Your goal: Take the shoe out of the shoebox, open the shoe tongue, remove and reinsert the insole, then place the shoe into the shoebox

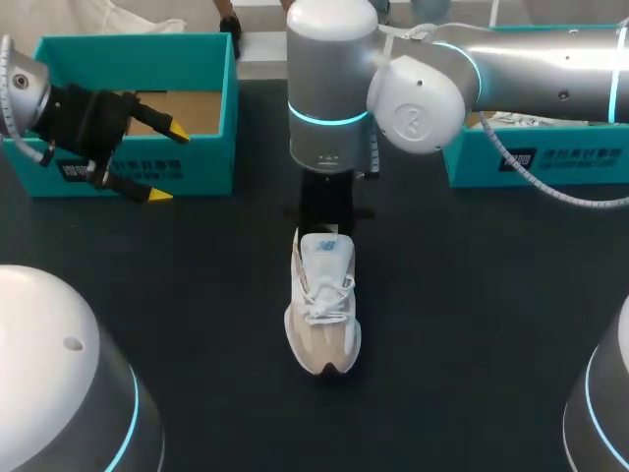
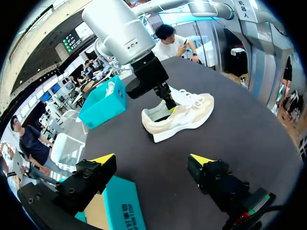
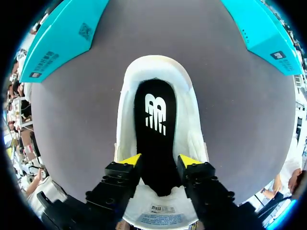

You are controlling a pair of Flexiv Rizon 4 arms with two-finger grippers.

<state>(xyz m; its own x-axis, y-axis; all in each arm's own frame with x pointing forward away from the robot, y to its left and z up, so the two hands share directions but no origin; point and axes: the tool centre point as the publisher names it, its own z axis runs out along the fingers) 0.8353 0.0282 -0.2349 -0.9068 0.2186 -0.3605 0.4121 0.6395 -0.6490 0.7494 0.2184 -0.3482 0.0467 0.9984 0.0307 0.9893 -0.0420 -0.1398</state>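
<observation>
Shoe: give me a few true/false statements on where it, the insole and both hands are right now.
1. The shoe stands out on the table, not in a box. True.
2. The left hand is holding the shoe. False: it is open and empty, up by the left box, well apart from the shoe.
3. The right hand is at the shoe's opening, right over the insole. True.
4. The insole lies on the table beside the shoe. False: the black insole is inside the shoe.
</observation>
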